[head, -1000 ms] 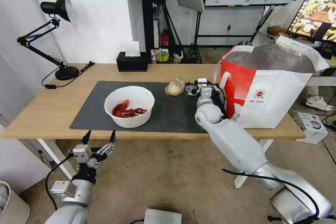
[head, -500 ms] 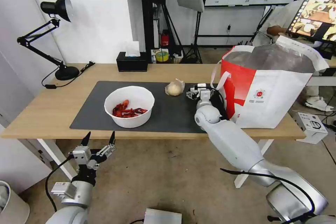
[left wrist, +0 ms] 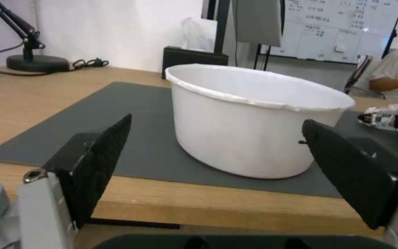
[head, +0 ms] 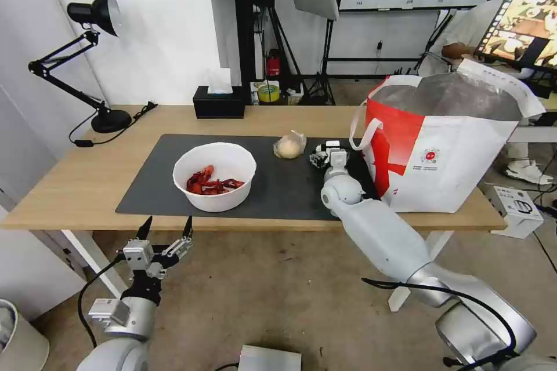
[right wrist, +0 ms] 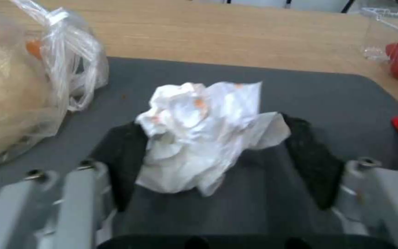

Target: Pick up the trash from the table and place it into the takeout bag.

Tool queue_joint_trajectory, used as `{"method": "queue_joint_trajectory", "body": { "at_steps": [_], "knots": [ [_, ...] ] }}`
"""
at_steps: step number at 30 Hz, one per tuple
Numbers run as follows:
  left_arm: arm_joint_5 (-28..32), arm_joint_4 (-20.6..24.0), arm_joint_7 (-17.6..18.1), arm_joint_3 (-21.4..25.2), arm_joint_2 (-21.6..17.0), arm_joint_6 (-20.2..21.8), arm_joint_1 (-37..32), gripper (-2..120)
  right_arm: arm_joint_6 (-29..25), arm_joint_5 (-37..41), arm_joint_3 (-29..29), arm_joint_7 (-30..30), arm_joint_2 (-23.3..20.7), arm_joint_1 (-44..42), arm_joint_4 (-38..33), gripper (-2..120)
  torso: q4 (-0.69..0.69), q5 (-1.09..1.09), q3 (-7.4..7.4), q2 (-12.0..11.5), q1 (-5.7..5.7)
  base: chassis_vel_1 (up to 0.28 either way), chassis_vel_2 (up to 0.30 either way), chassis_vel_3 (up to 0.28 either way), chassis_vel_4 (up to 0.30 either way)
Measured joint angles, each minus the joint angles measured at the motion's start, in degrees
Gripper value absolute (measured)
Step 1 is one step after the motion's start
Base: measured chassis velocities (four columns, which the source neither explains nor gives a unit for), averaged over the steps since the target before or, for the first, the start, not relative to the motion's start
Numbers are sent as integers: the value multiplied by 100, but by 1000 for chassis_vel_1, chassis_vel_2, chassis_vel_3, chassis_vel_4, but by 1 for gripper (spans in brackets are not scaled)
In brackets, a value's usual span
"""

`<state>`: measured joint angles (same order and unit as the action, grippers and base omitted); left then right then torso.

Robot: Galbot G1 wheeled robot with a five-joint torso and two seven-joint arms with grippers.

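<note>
Now my right hand (right wrist: 212, 155) sits low on mat (head: 278, 185) beside takeout bag (head: 452, 151), fingers apart, straddling crumpled tissue (right wrist: 204, 128). Small bag with beige lump (head: 289, 145) near tissue. My left hand (head: 165, 237) spread wide in front of surface (head: 81, 179) edge, facing bowl (left wrist: 249, 117).

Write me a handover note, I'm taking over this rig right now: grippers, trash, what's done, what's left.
Right gripper: open, fingers either side of the crumpled tissue on the mat, not closed yet.
Left gripper: open, parked in front of the table edge, facing the bowl of crayfish shells.
Small bag with beige lump: on the mat beside the tissue.
Takeout bag: standing open at the right.
Left: tissue, bowl, small bag.
</note>
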<state>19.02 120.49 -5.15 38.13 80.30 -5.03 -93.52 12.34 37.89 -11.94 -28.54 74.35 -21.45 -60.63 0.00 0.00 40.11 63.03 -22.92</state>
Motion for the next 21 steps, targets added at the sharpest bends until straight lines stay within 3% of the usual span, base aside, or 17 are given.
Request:
{"method": "queue_joint_trajectory", "body": {
  "at_steps": [17,21],
  "knots": [
    [-17,-130,-5,-87,17,-19,102,100,-71,-20,60,16,9,-58,-46,7,0,0,0,0,0,0,0,0,0],
    [-17,-142,-5,-75,5,-19,105,100,-213,-21,64,39,-10,-109,-91,0,0,0,0,0,0,0,0,0,0]
  ]
}}
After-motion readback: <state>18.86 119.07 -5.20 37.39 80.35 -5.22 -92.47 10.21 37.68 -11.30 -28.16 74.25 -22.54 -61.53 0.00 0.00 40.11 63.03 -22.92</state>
